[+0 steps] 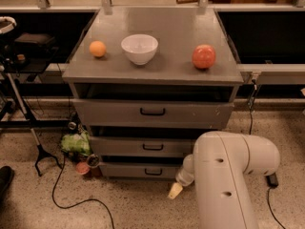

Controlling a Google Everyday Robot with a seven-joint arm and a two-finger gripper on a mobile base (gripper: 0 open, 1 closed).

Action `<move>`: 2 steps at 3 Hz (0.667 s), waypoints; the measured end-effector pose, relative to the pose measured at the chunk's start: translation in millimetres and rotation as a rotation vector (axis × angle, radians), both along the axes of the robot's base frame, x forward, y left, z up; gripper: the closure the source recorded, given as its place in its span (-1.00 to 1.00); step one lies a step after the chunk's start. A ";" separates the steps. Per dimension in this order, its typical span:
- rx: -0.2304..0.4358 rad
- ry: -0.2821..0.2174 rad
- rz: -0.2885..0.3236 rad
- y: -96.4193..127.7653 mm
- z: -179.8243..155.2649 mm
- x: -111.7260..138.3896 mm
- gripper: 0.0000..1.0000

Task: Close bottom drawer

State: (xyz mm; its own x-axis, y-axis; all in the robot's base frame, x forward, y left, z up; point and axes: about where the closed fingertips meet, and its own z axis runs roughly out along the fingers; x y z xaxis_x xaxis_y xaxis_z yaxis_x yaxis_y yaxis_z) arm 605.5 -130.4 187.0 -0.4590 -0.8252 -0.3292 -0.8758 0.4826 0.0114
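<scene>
The grey cabinet has three drawers. The bottom drawer is the lowest and narrowest, with a small black bar handle. It stands pulled out a little, its front ahead of the cabinet body. The middle drawer and the top drawer also stand out a little. My white arm fills the lower right. My gripper hangs low beside the bottom drawer's right end, just in front of it, with a yellowish tip showing.
On the cabinet top sit an orange, a white bowl and a red apple. A green bag, small cans and a black cable lie on the floor at the left. A black stand is further left.
</scene>
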 end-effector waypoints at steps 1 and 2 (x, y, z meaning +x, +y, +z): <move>0.019 0.033 0.002 -5.1 -1.4 -4.9 -1.00; 0.093 0.107 -0.015 -26.1 -0.5 -25.9 -1.00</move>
State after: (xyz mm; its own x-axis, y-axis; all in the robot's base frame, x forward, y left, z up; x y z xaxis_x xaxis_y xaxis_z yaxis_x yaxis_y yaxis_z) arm 579.7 -156.5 186.5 -0.5078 -0.7862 -0.3522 -0.8598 0.4883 0.1495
